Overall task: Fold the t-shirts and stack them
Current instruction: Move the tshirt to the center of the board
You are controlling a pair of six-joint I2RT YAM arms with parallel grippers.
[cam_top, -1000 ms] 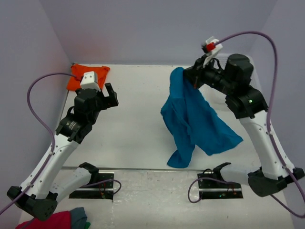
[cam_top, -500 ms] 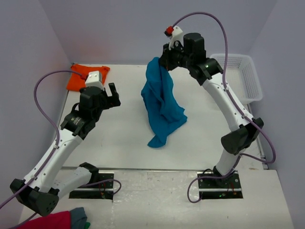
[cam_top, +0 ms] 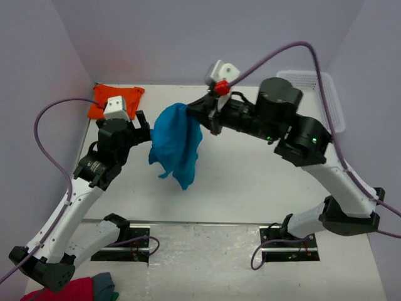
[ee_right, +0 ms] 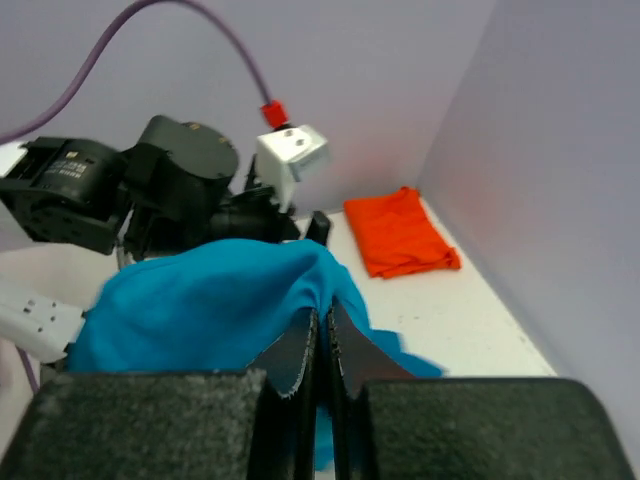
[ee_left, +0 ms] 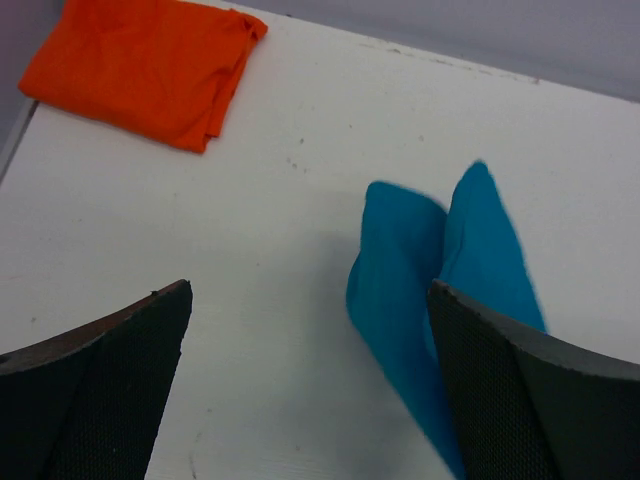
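The right hand (ee_right: pixel 321 330) is pinched shut on a soft teal-blue cotton t-shirt (cam_top: pixel 175 143), its two fingers pressed together with a fold of the fabric caught between them. The arm reaches across from the right side, so the hand sits above the left-of-centre part of the white tabletop (cam_top: pixel 250 182). The shirt hangs from that grip as a loose, bunched drape, wider at the top and narrowing to a point at the bottom. Seen from the left wrist, two rounded lobes of the blue cloth dangle side by side over the tabletop. Whether the lowest tip touches the surface cannot be told.

The left hand (ee_left: pixel 310 292) is spread wide and holds nothing. It sits just beside the hanging shirt on its left, and in the wrist view its right finger overlaps the edge of the blue fabric, though contact cannot be confirmed.

A bright orange cotton t-shirt (ee_left: pixel 145 70) lies folded into a flat, roughly rectangular pad in the far left corner of the tabletop, well apart from the blue one.

A white plastic mesh basket (cam_top: pixel 332 103) stands at the far right corner, partly hidden behind the right arm. Beyond the near edge of the tabletop, by the left arm's base, a crimson-pink cloth (cam_top: pixel 59 292) lies crumpled with a grey cloth (cam_top: pixel 103 283) touching it on its right.
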